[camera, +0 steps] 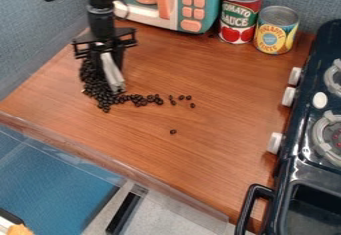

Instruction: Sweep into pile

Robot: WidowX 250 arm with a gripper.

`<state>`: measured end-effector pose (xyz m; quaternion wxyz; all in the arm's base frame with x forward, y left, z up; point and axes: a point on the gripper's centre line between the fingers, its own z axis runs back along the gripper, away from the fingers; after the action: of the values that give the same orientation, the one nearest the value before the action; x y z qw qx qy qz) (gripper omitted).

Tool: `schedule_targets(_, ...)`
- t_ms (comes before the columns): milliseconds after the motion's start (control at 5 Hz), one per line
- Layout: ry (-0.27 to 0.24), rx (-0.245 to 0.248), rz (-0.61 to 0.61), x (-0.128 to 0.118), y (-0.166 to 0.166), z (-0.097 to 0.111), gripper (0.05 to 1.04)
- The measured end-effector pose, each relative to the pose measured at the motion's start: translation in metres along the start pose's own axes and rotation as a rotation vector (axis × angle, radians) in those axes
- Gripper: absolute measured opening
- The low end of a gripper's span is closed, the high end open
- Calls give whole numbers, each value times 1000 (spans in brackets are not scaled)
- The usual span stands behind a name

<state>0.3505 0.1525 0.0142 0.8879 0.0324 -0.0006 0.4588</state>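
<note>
The gripper (105, 50) hangs down over the left part of the wooden counter, shut on a narrow, pale grey tool (111, 70). Its lower end is down among small black beans (96, 87), which lie in a dense heap below and to the left of the gripper. From the heap a thin band of beans (138, 99) trails right, thinning to a few scattered ones. One single bean (174, 132) lies apart, nearer the front. Part of the heap is hidden behind the gripper and tool.
A toy microwave (174, 5) stands at the back, with a tomato sauce can (240, 13) and a pineapple can (275, 30) to its right. A dark toy stove (299, 129) lines the right side. A clear ledge (113, 164) runs along the counter's front edge.
</note>
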Motion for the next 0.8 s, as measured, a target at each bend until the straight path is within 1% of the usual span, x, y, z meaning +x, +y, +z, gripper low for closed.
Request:
schedule_targets(200,39,-16,15,-4,-2,2,393)
schedule_targets(400,58,-70,40,-7,-19,29,393)
schedule_targets(600,91,-146,48,-18,-43,63,393)
schedule_targets(800,117,-187,15,-38,-59,83,393)
